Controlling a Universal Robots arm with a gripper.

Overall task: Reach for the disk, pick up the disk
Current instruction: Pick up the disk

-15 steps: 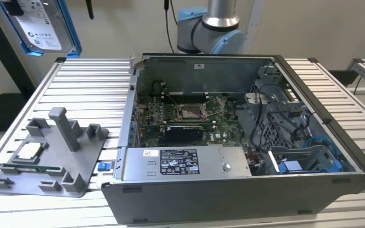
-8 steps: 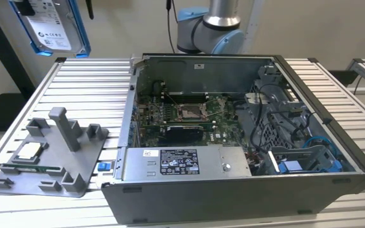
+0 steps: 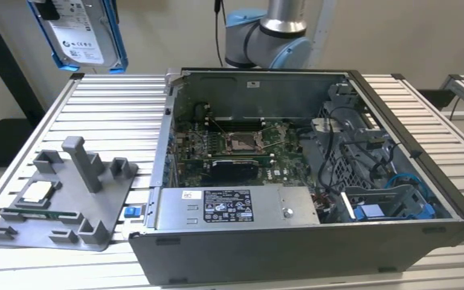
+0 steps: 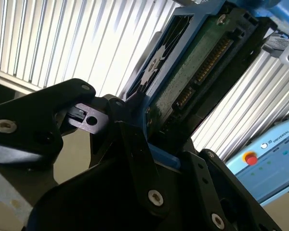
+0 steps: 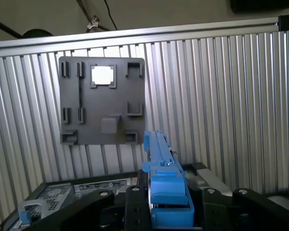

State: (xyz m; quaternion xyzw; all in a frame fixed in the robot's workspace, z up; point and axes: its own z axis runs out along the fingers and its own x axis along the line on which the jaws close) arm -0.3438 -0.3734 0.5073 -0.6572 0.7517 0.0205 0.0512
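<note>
Nearest to us, the black gripper is clamped on one disk, holding it by its blue bracket. The disk hangs in the air above the ribbed table. On the table we count one grey tray with one chip, and one open computer case.

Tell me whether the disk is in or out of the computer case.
Out: the disk hangs above the table, held in the gripper.

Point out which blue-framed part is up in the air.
The disk, held aloft by the gripper at the exterior view's upper left. The other blue bracket sits inside the computer case.
</note>
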